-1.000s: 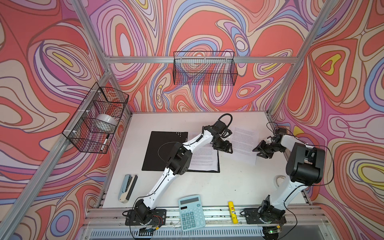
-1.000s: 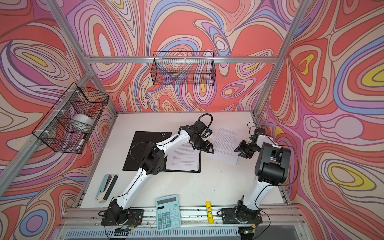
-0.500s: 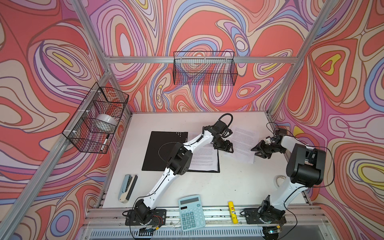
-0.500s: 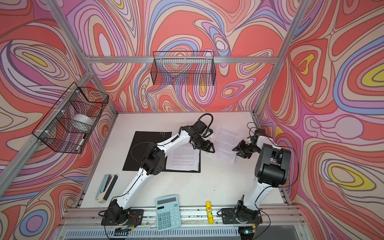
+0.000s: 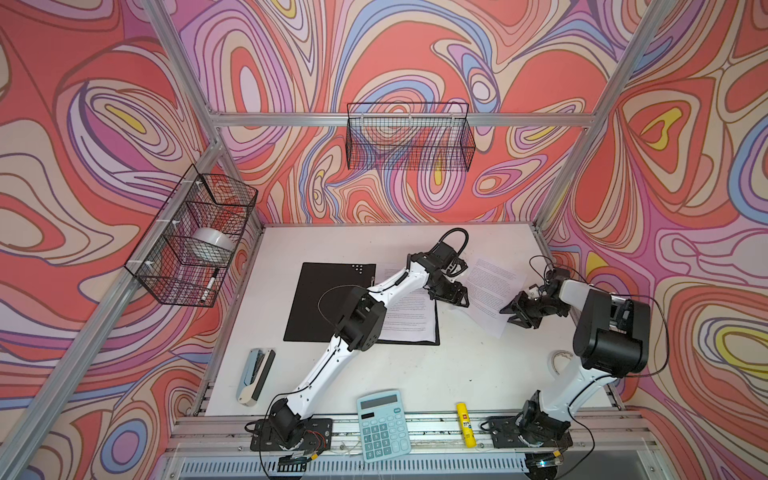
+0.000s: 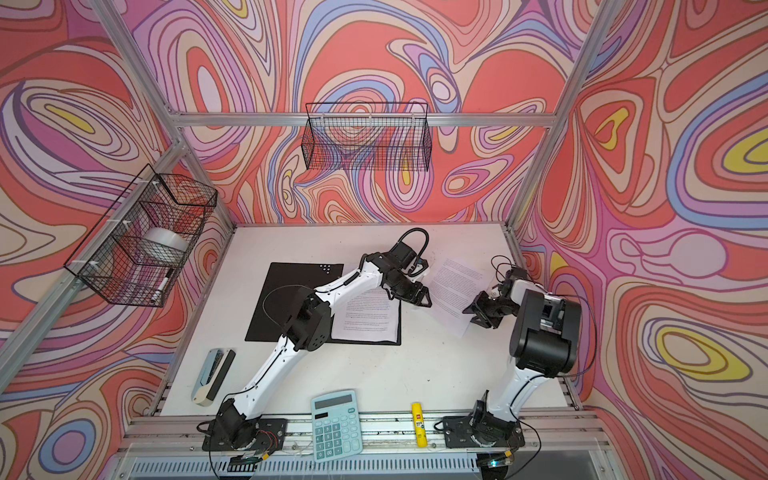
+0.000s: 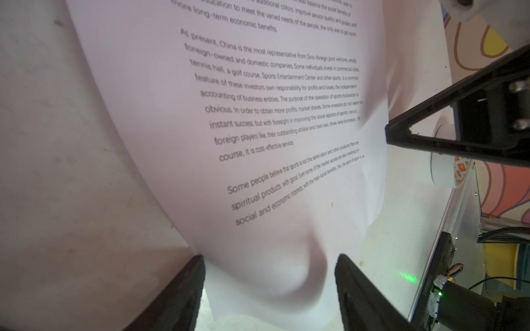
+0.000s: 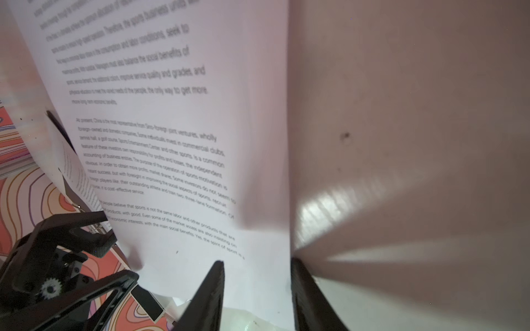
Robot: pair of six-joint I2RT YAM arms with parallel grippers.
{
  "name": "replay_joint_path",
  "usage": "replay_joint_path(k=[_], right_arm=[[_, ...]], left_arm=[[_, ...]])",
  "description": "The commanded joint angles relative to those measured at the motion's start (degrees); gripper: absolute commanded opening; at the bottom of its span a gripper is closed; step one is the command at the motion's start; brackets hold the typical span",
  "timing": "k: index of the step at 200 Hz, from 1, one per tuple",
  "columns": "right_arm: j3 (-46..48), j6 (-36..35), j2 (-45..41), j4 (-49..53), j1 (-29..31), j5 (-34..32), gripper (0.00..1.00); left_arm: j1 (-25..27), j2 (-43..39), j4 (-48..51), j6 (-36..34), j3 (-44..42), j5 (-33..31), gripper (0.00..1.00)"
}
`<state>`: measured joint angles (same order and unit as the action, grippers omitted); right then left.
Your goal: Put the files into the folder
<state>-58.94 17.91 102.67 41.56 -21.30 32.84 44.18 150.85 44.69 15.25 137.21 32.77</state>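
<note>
A loose white sheet of paper (image 5: 490,291), densely printed in black, sits skewed towards the back right corner of the white tabletop (image 5: 415,374), humped rather than lying flat. It lies just right of the flat folder (image 5: 324,303), which is spread open on its black inside, left of the middle. More printed sheets (image 5: 409,320) rest on the folder's right half. The left gripper (image 5: 453,299) is at the loose sheet's edge nearest the folder. Its wrist view shows the jaws standing wide apart with the paper bulging up between them. The right gripper (image 5: 509,316) is at the opposite edge, jaws partly parted with the sheet's border running between them and daylight either side, so nothing is pinched. Along the front edge lie a pale blue calculator (image 5: 384,424) and a yellow glue stick (image 5: 464,424). A grey-and-black stapler (image 5: 255,376) lies near the front left corner.
</note>
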Motion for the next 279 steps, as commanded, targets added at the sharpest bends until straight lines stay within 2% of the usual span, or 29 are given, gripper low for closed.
replay_joint_path(k=[1, 53, 98, 130, 156, 183, 202, 221, 247, 279], right_arm=[[2.3, 0.7, -0.9, -1.9, 0.3, -1.1, 0.41], [5.9, 2.2, -0.9, -7.2, 0.3, 3.8, 0.41], [6.2, 2.6, -0.9, -8.3, 0.3, 4.5, 0.41], [5.8, 2.5, -0.9, -8.0, 0.3, 4.5, 0.41], [5.6, 2.2, -2.5, -7.8, 0.3, 4.6, 0.41], [5.5, 1.9, -2.8, -7.7, 0.3, 5.5, 0.41], [5.6, 2.0, -3.3, -8.1, 0.3, 6.4, 0.41], [5.5, 2.0, -3.5, -8.3, 0.3, 7.6, 0.41], [5.5, 2.4, -4.3, -8.6, 0.3, 8.3, 0.41], [5.1, 2.9, -5.6, -8.7, 0.3, 9.3, 0.42]], left_arm=[[0.5, 2.2, 1.2, 0.4, -0.7, -0.5, 0.73], [0.5, 1.6, 0.7, 1.2, -2.1, 1.5, 0.73], [0.4, 0.1, -0.4, 3.5, -3.8, 6.4, 0.77], [0.4, -1.4, -2.3, 7.1, -5.4, 9.0, 0.76], [0.4, -2.9, -3.8, 9.6, -6.5, 9.9, 0.70], [0.4, -4.0, -4.4, 11.1, -7.1, 9.2, 0.58], [0.4, -4.8, -4.2, 11.5, -7.6, 8.1, 0.53], [0.4, -5.8, -4.1, 11.9, -8.4, 7.1, 0.43], [0.4, -7.5, -4.0, 12.9, -9.1, 6.4, 0.39], [0.4, -11.0, -3.6, 14.3, -11.2, 5.3, 0.28]])
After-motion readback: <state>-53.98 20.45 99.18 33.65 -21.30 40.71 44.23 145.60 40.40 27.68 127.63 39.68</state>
